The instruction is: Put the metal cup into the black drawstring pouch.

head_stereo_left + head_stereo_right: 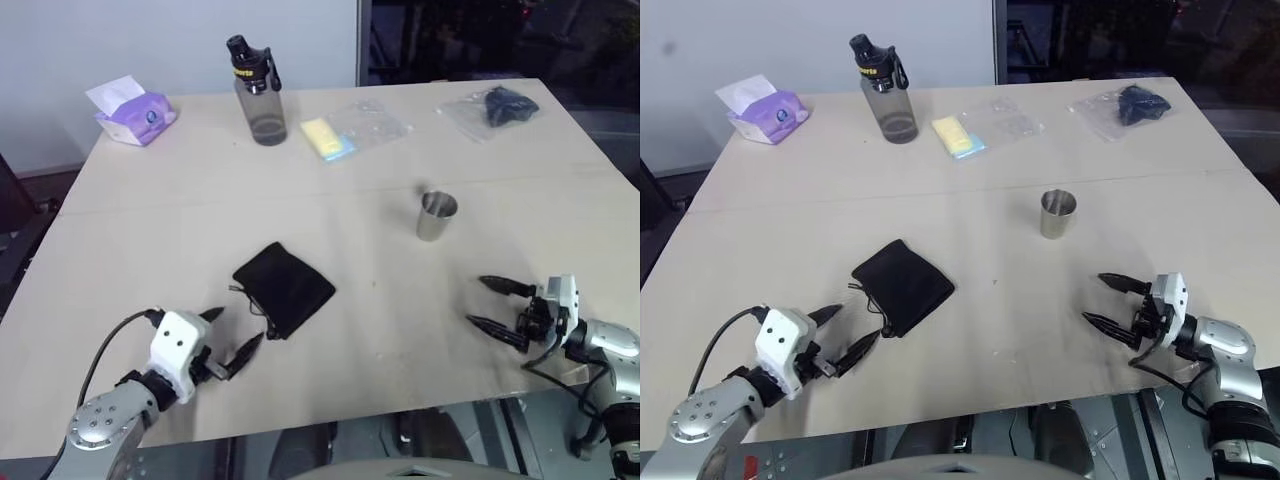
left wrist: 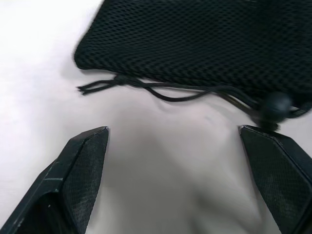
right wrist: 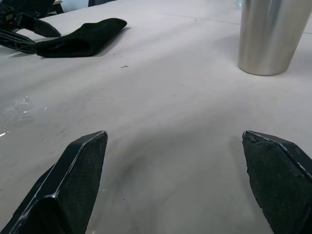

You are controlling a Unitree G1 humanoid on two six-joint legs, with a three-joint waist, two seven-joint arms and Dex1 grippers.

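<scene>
- Steel metal cup [image 1: 437, 216] stands upright on the table [image 1: 150, 250], beyond the empty, spread-fingered right gripper [image 1: 492, 304].
- Black drawstring pouch [image 1: 284, 288] lies flat just ahead of the empty, wide-open left gripper [image 1: 231, 338].

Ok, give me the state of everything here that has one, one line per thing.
metal cup: upright, mouth open, not held.
black drawstring pouch: lying flat, cords loose, not held.
water bottle: upright, capped.
tissue pack: a tissue sticking out.
left gripper: open, holding nothing.
right gripper: open, holding nothing.
</scene>
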